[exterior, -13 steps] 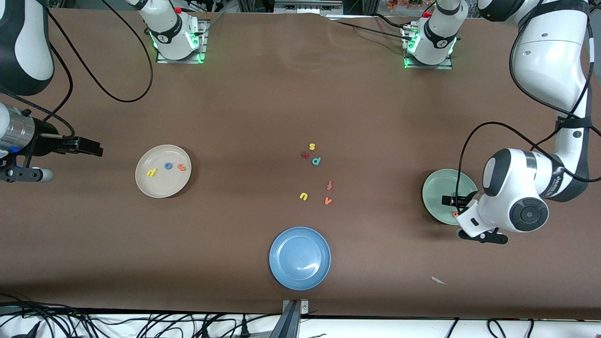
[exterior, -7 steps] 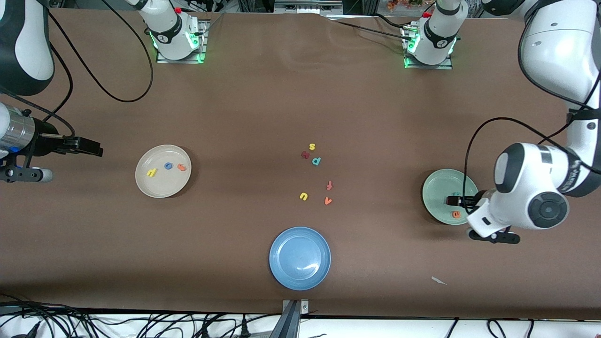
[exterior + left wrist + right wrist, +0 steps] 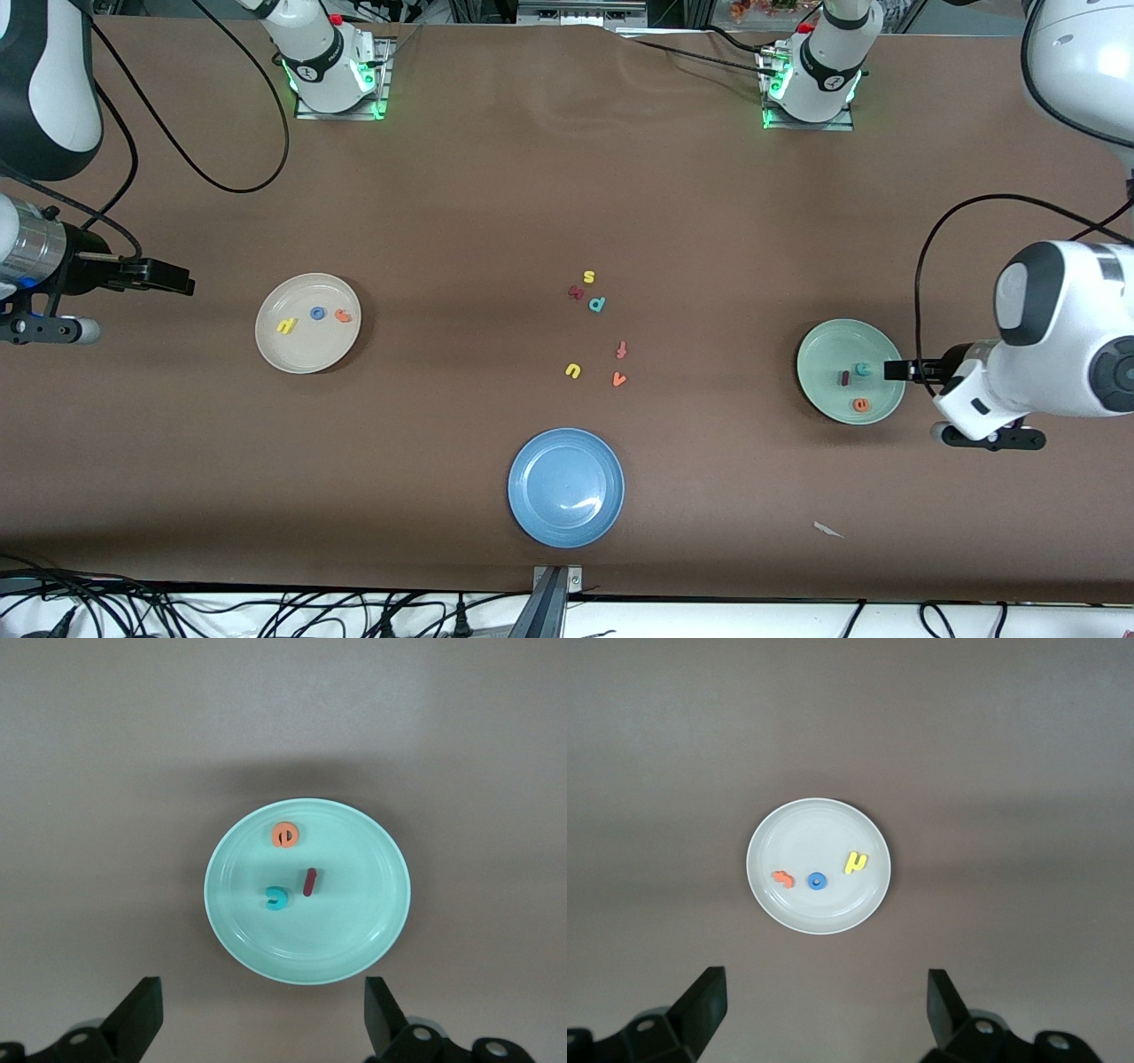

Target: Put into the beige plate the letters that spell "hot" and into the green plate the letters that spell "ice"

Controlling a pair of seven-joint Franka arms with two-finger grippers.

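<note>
The beige plate [image 3: 301,350] holds the yellow h [image 3: 285,326], the blue o [image 3: 317,313] and the orange t [image 3: 343,315]. The right wrist view shows the same plate [image 3: 824,828] with h [image 3: 855,863], o [image 3: 817,881] and t [image 3: 782,878]. In the green plate [image 3: 824,354] lie the teal c [image 3: 862,369], the dark red i [image 3: 844,378] and the orange e [image 3: 860,405]. My left gripper [image 3: 895,370] [image 3: 263,1019] is open and empty over that plate's edge. My right gripper [image 3: 177,282] [image 3: 827,1010] is open and empty over bare table beside the beige plate.
An empty blue plate [image 3: 566,486] sits near the front camera. Mid-table lie loose letters: yellow s [image 3: 589,276], a dark red one [image 3: 576,291], teal p [image 3: 597,304], red-orange f [image 3: 622,350], yellow u [image 3: 573,370], orange v [image 3: 619,379]. A white scrap [image 3: 828,530] lies nearer the camera.
My left arm has drawn back from over the green plate toward its own end of the table, uncovering the c and i. The right arm has not moved.
</note>
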